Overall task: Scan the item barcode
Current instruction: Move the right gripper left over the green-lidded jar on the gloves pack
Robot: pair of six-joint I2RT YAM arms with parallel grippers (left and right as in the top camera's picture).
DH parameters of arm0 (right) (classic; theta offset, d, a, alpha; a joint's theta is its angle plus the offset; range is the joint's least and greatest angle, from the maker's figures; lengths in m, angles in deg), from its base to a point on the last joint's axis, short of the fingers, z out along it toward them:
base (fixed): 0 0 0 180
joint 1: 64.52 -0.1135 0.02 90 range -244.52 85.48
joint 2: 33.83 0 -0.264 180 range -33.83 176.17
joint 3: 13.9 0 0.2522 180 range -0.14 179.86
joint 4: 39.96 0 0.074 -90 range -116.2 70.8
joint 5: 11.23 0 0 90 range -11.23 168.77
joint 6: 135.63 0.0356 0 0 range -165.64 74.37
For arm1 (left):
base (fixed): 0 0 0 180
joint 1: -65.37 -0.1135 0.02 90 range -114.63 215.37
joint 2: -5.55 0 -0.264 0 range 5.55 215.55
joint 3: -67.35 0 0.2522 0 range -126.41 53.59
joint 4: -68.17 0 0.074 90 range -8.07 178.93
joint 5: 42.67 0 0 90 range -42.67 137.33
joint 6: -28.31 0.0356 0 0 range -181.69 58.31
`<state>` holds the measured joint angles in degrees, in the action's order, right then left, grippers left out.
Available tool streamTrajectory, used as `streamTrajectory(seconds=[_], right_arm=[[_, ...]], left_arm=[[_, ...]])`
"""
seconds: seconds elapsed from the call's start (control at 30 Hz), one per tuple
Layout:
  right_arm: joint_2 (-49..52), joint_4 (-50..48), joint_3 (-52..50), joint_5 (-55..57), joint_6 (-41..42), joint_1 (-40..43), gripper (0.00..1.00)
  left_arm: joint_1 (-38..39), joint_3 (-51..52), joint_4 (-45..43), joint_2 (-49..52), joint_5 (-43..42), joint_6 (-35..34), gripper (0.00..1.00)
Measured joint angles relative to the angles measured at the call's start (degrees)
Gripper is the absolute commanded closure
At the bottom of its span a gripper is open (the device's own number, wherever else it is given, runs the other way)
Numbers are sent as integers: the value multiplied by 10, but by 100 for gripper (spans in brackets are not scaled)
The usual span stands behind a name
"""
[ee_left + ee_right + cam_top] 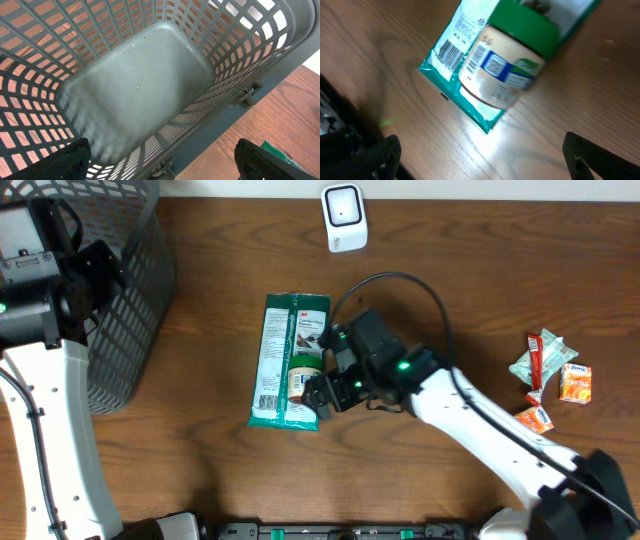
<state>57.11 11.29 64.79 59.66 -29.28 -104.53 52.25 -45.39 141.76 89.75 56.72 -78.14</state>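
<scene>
The right gripper (487, 160), jaws wide open and empty, hovers over the green-lidded cream jar (500, 70) lying on a flat green-and-white packet (283, 350) on the wooden table (200, 450), while the left gripper (167, 162), jaws equally wide and empty, hangs above the grey mesh basket (140, 85).

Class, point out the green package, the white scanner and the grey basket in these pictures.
green package (273, 360), overhead view, on its pale printed panel.
white scanner (343, 212), overhead view, on its front face.
grey basket (140, 90), left wrist view, on its bare floor.
</scene>
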Motion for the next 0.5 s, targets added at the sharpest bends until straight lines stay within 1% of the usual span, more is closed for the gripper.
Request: streamTrajectory(seconds=[0.17, 0.33, 0.43, 0.5], right_arm=[[38, -21, -2, 10, 6, -33, 1], [42, -29, -2, 11, 7, -36, 1], [42, -21, 1, 11, 9, -32, 1], [43, 2, 17, 11, 10, -26, 1]], left_arm=[[0, 0, 0, 0, 0, 0, 8], [0, 0, 0, 0, 0, 0, 8], [0, 0, 0, 0, 0, 0, 8], [0, 0, 0, 0, 0, 0, 7]])
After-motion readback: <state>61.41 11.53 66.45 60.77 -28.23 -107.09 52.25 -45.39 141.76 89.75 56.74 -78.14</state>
